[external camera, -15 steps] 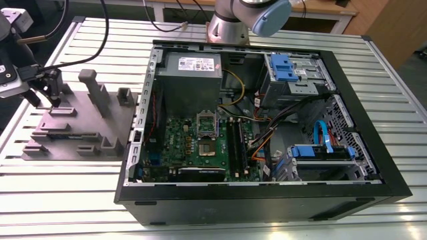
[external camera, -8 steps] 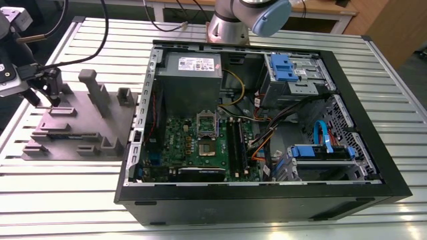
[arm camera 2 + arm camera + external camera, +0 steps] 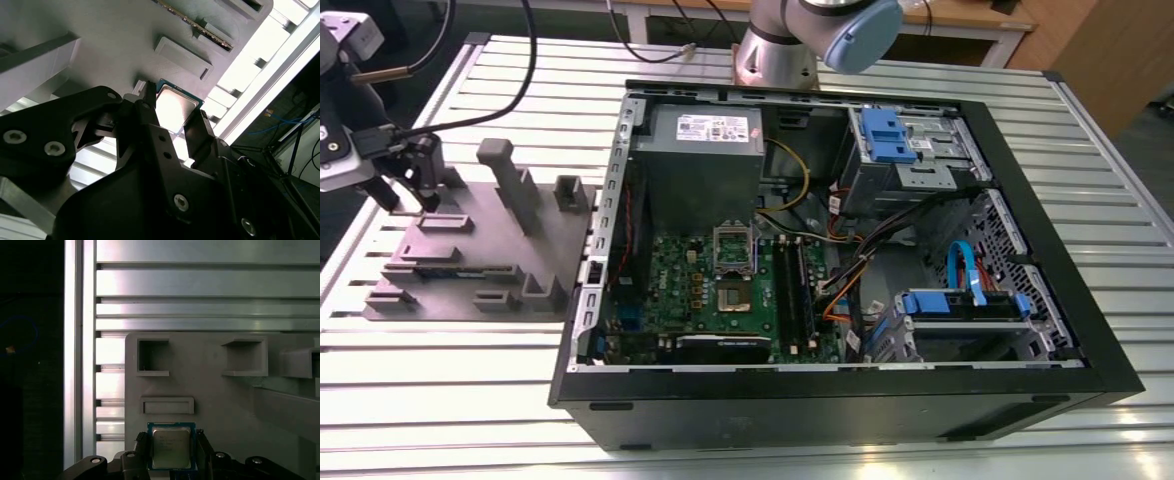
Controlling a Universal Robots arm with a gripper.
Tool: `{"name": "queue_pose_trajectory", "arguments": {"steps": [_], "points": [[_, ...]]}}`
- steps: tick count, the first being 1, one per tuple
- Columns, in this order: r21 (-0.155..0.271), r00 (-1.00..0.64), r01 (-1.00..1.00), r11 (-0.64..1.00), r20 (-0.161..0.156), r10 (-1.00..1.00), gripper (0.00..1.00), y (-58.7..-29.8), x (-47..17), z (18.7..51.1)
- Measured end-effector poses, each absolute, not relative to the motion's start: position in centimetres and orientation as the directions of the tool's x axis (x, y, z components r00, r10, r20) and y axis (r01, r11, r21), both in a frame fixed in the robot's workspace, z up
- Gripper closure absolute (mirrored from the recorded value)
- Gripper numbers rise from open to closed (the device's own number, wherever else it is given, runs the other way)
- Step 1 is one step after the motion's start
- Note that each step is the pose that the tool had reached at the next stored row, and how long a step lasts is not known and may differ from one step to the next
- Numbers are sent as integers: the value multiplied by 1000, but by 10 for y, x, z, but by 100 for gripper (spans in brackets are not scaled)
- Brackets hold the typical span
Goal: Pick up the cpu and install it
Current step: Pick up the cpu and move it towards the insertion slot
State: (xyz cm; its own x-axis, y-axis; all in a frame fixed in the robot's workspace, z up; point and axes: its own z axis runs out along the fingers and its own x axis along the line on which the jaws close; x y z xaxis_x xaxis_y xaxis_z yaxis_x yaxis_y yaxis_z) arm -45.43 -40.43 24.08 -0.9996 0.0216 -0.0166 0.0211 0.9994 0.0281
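The cpu [image 3: 171,446], a small square chip with a silver top and a thin green edge, sits between the two black fingers of my gripper [image 3: 172,452]. In the second wrist view the cpu [image 3: 176,106] shines brightly, and the fingers [image 3: 150,112] press against two opposite edges of it. In the exterior view my gripper [image 3: 404,200] is at the far corner of the grey plastic fixture [image 3: 494,260], on the exterior view's left. I cannot tell whether the chip is lifted off the fixture. The open CPU socket [image 3: 734,268] lies on the green motherboard inside the computer case.
The open black computer case [image 3: 854,400] fills the middle and right of the slatted metal table [image 3: 454,380]. Inside are a grey power supply [image 3: 700,140], blue drive cages [image 3: 897,140] and cables. Upright blocks [image 3: 507,180] rise from the fixture beside my gripper.
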Motion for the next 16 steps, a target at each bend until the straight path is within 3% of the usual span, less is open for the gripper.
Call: {"name": "queue_pose_trajectory", "arguments": {"steps": [16], "points": [[28, -1000, 21, 999, -17, 22, 53, -404, -454, 245]]}}
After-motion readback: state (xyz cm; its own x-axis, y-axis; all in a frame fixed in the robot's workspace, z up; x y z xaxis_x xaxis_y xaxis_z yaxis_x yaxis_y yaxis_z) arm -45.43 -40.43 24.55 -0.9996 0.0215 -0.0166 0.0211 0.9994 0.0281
